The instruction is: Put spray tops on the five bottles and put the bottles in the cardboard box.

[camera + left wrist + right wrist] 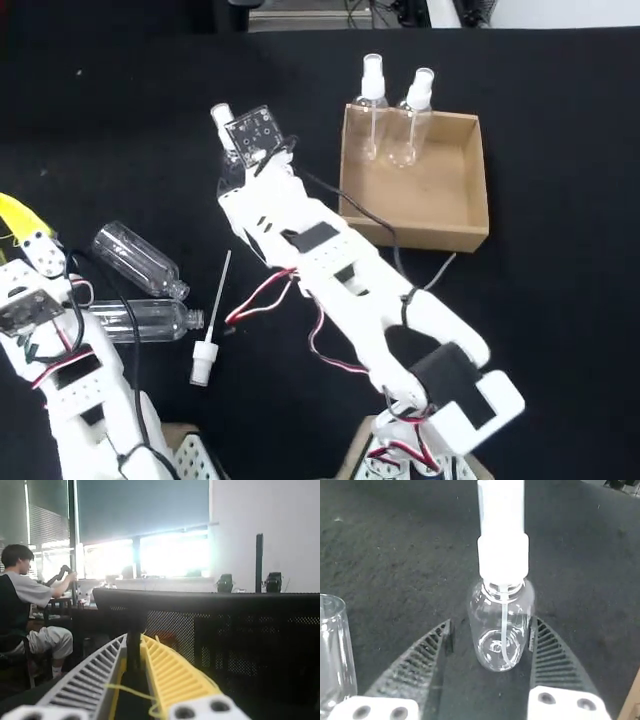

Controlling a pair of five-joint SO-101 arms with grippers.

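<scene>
We find the right gripper (491, 624) with its jaws apart on either side of the upright spray-topped bottle (501, 595), not yet clamped, at the high view's upper centre-left, where the cardboard box (415, 235) lies just to its right.

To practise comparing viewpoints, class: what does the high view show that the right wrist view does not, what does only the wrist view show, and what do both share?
High view alone: the whole cardboard box with two capped bottles standing in it, two uncapped bottles lying on the table, and a loose spray top. Right wrist view alone: the thin tube inside the upright bottle, and the right gripper open on either side of it. Both: that upright bottle with its spray top on, standing on the black table.
</scene>
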